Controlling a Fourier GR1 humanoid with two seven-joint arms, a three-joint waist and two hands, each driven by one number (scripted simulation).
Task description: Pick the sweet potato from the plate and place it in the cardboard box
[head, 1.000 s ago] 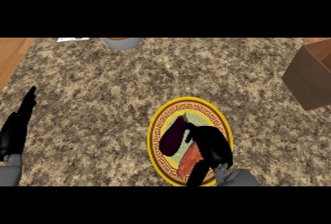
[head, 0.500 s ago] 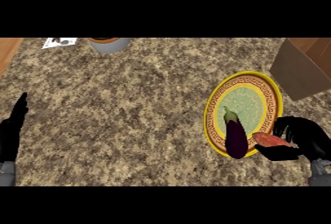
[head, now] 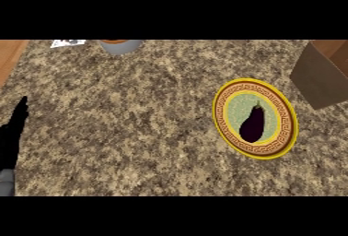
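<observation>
A yellow-rimmed plate (head: 224, 131) with a patterned border lies on the granite counter at the right. Only a dark purple eggplant (head: 253, 125) rests on it; no sweet potato shows anywhere in the head view. The cardboard box (head: 319, 76) stands at the right edge, beyond the plate, with part of it cut off by the frame. My left hand (head: 12, 133) rests at the far left edge, fingers straight and pointing up, open. My right hand is out of the picture.
A grey bowl with an orange inside (head: 121, 45) sits at the counter's far edge, with a white paper (head: 68, 43) to its left. A strip of wooden floor (head: 10, 57) shows beyond the counter's left edge.
My right hand, which held an orange-red piece by the plate's right side, has left the view with it. The plate and box still sit at about the same place in the view.
</observation>
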